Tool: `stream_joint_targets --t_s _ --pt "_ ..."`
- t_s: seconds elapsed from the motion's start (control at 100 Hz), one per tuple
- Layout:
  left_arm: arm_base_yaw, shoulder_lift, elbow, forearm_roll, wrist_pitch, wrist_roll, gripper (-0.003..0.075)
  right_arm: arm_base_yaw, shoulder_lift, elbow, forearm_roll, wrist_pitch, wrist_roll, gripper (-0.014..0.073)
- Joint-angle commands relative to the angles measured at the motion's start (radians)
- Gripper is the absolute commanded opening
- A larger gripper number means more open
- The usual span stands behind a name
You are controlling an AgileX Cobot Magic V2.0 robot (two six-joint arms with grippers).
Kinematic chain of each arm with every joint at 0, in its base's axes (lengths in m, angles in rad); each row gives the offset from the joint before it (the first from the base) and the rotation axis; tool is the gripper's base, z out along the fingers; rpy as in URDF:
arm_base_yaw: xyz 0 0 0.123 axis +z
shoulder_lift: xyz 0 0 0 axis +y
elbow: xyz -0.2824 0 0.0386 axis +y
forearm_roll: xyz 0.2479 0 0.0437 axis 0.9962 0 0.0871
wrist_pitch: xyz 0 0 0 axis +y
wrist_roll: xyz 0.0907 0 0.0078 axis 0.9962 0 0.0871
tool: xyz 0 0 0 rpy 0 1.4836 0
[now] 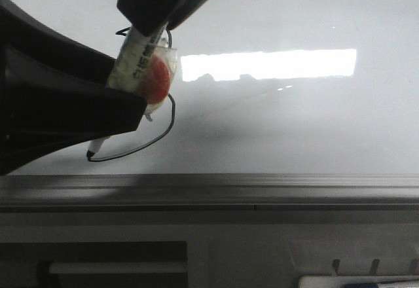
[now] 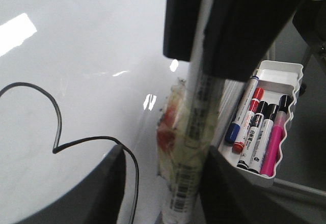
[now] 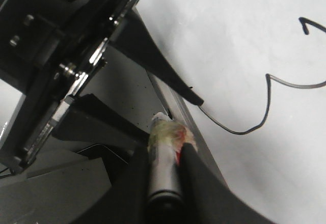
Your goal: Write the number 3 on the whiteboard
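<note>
The whiteboard [image 1: 294, 124] lies flat with a bright light reflection. The black number 3 [image 1: 171, 121] is drawn on it, partly hidden behind the grippers; it also shows in the left wrist view [image 2: 57, 127] and the right wrist view [image 3: 265, 107]. A taped white marker [image 1: 141, 55] with a red patch stands tilted, its tip at the end of the 3's lower curve. My right gripper [image 1: 154, 23] is shut on the marker's upper part [image 3: 164, 158]. My left gripper [image 2: 163, 193] straddles the marker [image 2: 196, 132]. It is open, with one finger against the marker and the other apart.
The board's grey metal edge strip [image 1: 262, 190] runs along the near side. A white tray [image 2: 285, 71] holding several markers sits beyond the board's edge; part of it shows at the bottom right of the front view [image 1: 340, 281].
</note>
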Motion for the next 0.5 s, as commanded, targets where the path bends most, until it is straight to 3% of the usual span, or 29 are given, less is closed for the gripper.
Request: stream_joint_targets --t_s 0.0,0.08,0.4,0.49 --pt "-0.008 -0.008 -0.033 -0.022 -0.059 0.0 0.0147 0.003 -0.031 -0.033 0.008 -0.055 -0.001 -0.004" --pt "-0.008 -0.008 -0.033 -0.022 -0.048 0.0 -0.002 0.003 -0.031 -0.033 0.008 -0.06 -0.001 -0.004" --pt "-0.008 -0.008 -0.033 -0.019 -0.046 0.0 -0.002 0.003 -0.031 -0.033 0.03 -0.07 -0.001 -0.0036" --pt "-0.008 -0.008 -0.033 -0.019 -0.054 0.0 -0.002 0.003 -0.031 -0.033 0.03 -0.07 -0.001 0.0069"
